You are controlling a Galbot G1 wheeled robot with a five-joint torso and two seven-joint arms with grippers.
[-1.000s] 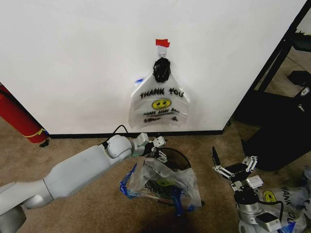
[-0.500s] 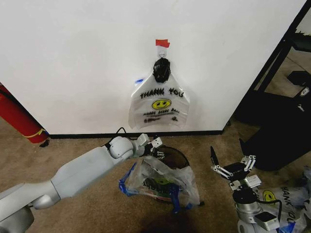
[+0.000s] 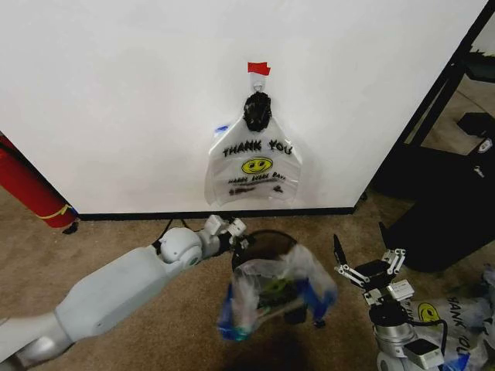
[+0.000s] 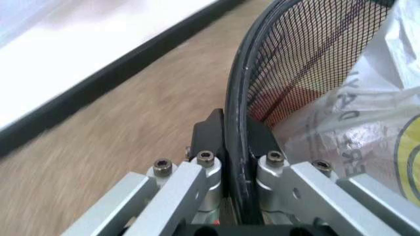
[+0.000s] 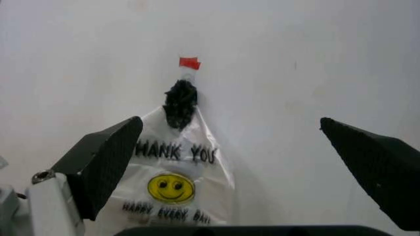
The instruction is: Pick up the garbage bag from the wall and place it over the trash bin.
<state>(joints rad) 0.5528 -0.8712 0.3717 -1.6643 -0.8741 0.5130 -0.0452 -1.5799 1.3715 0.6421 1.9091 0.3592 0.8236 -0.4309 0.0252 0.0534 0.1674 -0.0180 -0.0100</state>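
One garbage bag [image 3: 254,166] hangs on the white wall [image 3: 116,93] from a hook under a red tape strip [image 3: 258,69]; the right wrist view looks straight at this garbage bag [image 5: 172,189]. A second bag [image 3: 274,294] is draped over the black mesh trash bin [image 3: 267,246] on the carpet and looks blurred. My left gripper [image 3: 237,231] is shut on the bin's far rim. Up close, its fingers [image 4: 213,130] clamp the rim of the trash bin [image 4: 308,54] beside the draped bag [image 4: 354,123]. My right gripper [image 3: 360,246] stands open to the right of the bin, holding nothing.
A red cylinder [image 3: 27,185] leans by the wall at the left. A black cart [image 3: 456,154] stands at the right. More printed bags [image 3: 456,317] lie on the floor at the lower right. A black baseboard [image 3: 139,215] runs along the wall's foot.
The left gripper has drawn back slightly to the left along the bin's rim. The draped bag and bin have shifted to the right and now blur. The right arm has barely moved.
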